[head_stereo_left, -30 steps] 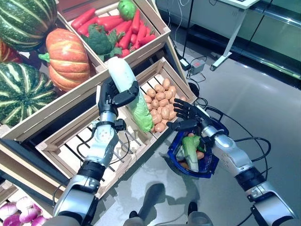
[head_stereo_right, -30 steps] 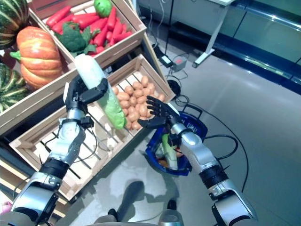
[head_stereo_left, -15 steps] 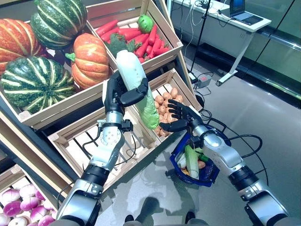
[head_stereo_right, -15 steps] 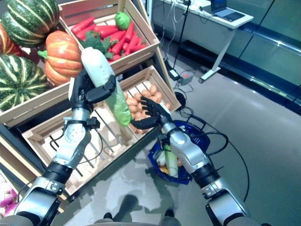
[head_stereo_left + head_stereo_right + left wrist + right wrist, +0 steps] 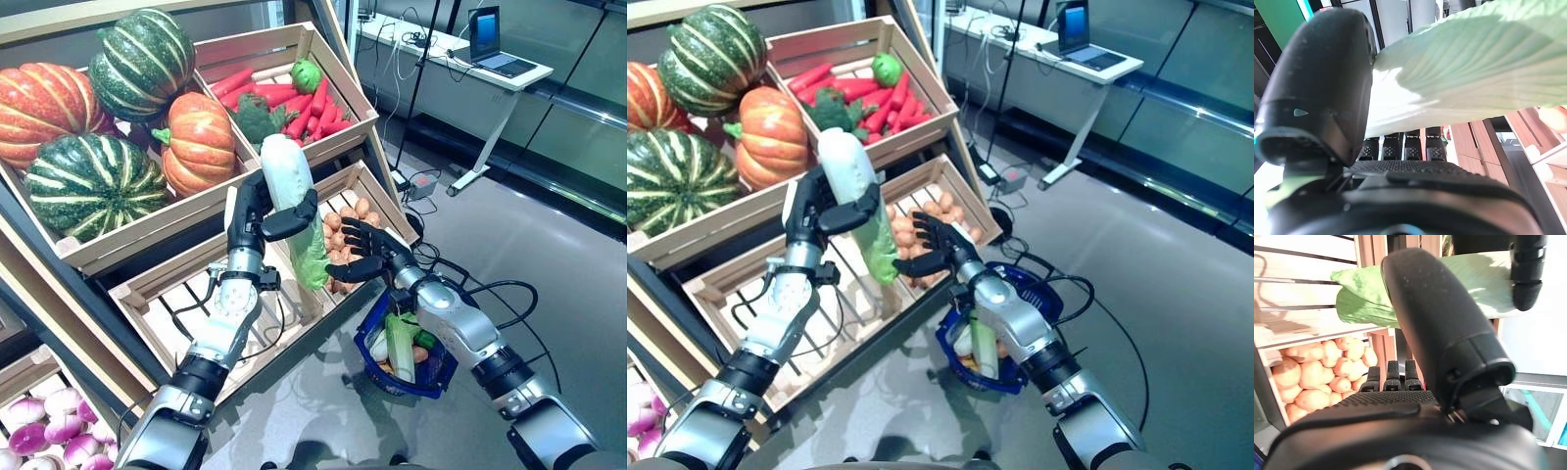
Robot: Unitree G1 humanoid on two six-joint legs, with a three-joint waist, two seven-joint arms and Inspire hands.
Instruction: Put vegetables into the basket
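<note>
Holding a long white-and-green cabbage (image 5: 294,211) up in front of the crates, my left robot hand (image 5: 257,208) has its fingers and thumb curled round the stalk. My right robot hand (image 5: 364,253) waits just beside the leafy end, fingers spread and empty. I'm mid-carry, I judge: next I must pass the cabbage across to my right hand.

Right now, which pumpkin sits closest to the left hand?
The orange pumpkin at the crate's front right corner, beside the broccoli crate. The left hand, holding the cabbage, is just right of it; the green striped ones sit farther left.
</note>
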